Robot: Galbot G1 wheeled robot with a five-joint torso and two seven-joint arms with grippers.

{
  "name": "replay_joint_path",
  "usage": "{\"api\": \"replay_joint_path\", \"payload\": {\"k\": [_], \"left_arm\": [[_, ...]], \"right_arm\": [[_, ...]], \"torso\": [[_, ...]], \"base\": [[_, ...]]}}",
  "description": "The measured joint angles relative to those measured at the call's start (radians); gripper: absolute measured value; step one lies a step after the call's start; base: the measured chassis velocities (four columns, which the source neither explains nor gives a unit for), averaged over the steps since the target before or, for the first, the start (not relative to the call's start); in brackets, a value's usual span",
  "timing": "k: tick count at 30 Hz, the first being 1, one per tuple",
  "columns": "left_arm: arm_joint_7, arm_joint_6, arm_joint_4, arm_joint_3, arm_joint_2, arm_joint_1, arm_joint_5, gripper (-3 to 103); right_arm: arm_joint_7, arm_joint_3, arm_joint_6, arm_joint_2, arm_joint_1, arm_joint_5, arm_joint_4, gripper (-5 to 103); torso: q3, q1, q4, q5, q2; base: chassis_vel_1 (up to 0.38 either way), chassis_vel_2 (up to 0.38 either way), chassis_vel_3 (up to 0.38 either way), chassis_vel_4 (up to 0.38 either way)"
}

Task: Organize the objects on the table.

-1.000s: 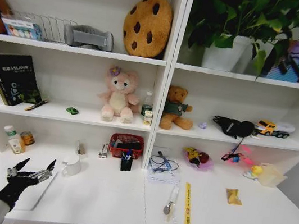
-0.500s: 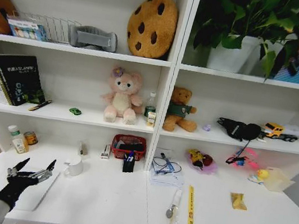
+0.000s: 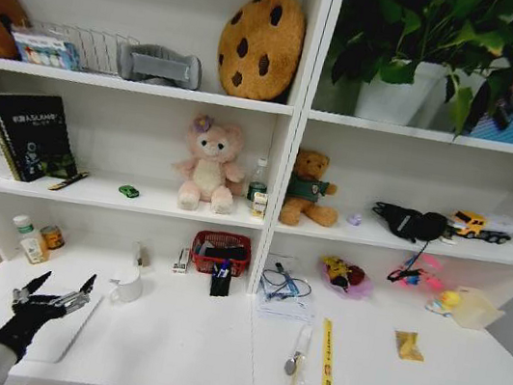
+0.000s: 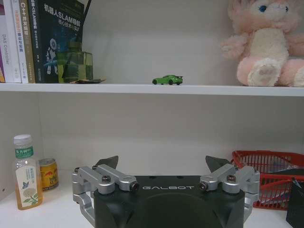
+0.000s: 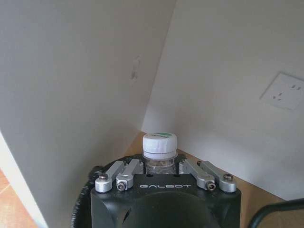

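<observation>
**Left pincer over the laptop, right pincer carrying a bottle**

I take the red basket (image 3: pixel 218 248) at the back of the tabletop (image 3: pixel 177 338) as my reference.

Far to the left of the basket and nearer to the front edge, the slim silver-white laptop (image 3: pixel 70 337) lies flat on the tabletop. The left pincer (image 3: pixel 67 278) hovers well above it with its fingers spread wide and nothing between them. From the left wrist view, the pincer (image 4: pixel 162 160) looks toward the shelves. On the shelf above and left of the basket stands a small green toy car (image 4: pixel 167 80).

The right pincer (image 5: pixel 160 164) is pressed together around the neck of a small clear bottle (image 5: pixel 160 144) with a white cap. It is held upright before a bare wall corner with a socket. I cannot tell where it is from the basket.

I judge that the step in hand is the laptop, with the bottle not yet put down. The next move calls for lowering the left pincer to one edge of the laptop. The laptop is thin and flat, so the fingers need an edge to catch.
</observation>
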Motion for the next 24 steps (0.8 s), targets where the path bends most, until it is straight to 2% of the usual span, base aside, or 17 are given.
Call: {"api": "replay_joint_path", "payload": {"k": [1,3,4,6,8,10,11,12,13,14,16,17,18,20,24], "left_arm": [[0.0,0.0,0.0,0.0,0.0,0.0,0.0,100],[0.0,0.0,0.0,0.0,0.0,0.0,0.0,100],[0.0,0.0,0.0,0.0,0.0,0.0,0.0,100],[0.0,0.0,0.0,0.0,0.0,0.0,0.0,100],[0.0,0.0,0.0,0.0,0.0,0.0,0.0,100],[0.0,0.0,0.0,0.0,0.0,0.0,0.0,100],[0.0,0.0,0.0,0.0,0.0,0.0,0.0,100],[0.0,0.0,0.0,0.0,0.0,0.0,0.0,100],[0.0,0.0,0.0,0.0,0.0,0.0,0.0,100],[0.0,0.0,0.0,0.0,0.0,0.0,0.0,100],[0.0,0.0,0.0,0.0,0.0,0.0,0.0,100],[0.0,0.0,0.0,0.0,0.0,0.0,0.0,100],[0.0,0.0,0.0,0.0,0.0,0.0,0.0,100],[0.0,0.0,0.0,0.0,0.0,0.0,0.0,100],[0.0,0.0,0.0,0.0,0.0,0.0,0.0,100]], "right_arm": [[0.004,0.0,-0.006,-0.001,0.0,0.0,0.0,31],[0.006,-0.001,-0.009,-0.002,-0.001,0.0,0.001,31],[0.006,-0.002,-0.009,-0.003,-0.002,0.001,0.002,42],[0.007,-0.002,-0.009,-0.003,-0.003,0.001,0.002,42],[0.007,-0.003,-0.008,-0.003,-0.008,0.005,0.005,52],[0.007,-0.004,-0.006,-0.004,-0.013,0.008,0.01,52],[0.007,-0.005,0.0,-0.005,-0.018,0.009,0.013,63],[0.006,-0.005,0.006,-0.005,-0.023,0.01,0.016,69],[0.006,-0.005,0.006,-0.005,-0.023,0.01,0.016,69],[0.004,-0.005,0.011,-0.006,-0.028,0.011,0.018,74],[-0.012,-0.004,0.036,-0.007,-0.05,0.024,0.038,74],[-0.026,-0.004,0.061,-0.012,-0.08,0.039,0.062,85],[-0.026,-0.004,0.061,-0.012,-0.08,0.039,0.062,85],[-0.036,-0.002,0.097,-0.02,-0.124,0.047,0.081,95],[-0.037,0.001,0.12,-0.033,-0.162,0.069,0.088,100]], "torso": [[0.0,0.0,0.0,0.0,0.0],[0.0,0.0,-0.0001,0.0,0.0],[0.0,0.0,-0.0001,0.0,0.0],[0.0,0.0,-0.0001,0.0,0.0],[0.0,0.0,0.0,0.0001,0.0],[0.0,0.0,0.0,0.0,0.0],[0.0,0.0,-0.0001,0.0,0.0],[0.0,0.0,0.0,0.0,0.0],[0.0,0.0,0.0,0.0,0.0],[0.0,0.0,0.0,0.0,0.0],[0.0,0.0,0.0001,0.0001,0.0],[0.0,0.0,0.0001,0.0001,0.0],[0.0,0.0,0.0001,0.0001,0.0],[0.0,0.0,-0.0005,0.0001,0.0],[0.0,0.0,0.0,0.0,0.0]], "base": [[0.0,0.0,0.0,0.0],[0.0,0.0,0.0,0.0],[0.0,0.0,0.0,0.0],[0.0,0.0,0.0,0.0],[0.0,0.0,0.0,0.0],[0.0,0.0,0.0,0.0],[0.0,0.0,0.0,0.0],[0.0,0.0,0.0,0.0],[0.0,0.0,0.0,0.0],[0.0,0.0,0.0,0.0],[0.0,0.0,0.0,0.0],[0.0,0.0,0.0,0.0],[0.0,0.0,0.0,0.0],[0.0,0.0,0.0,0.0],[0.0,0.0,0.0,0.0]]}}
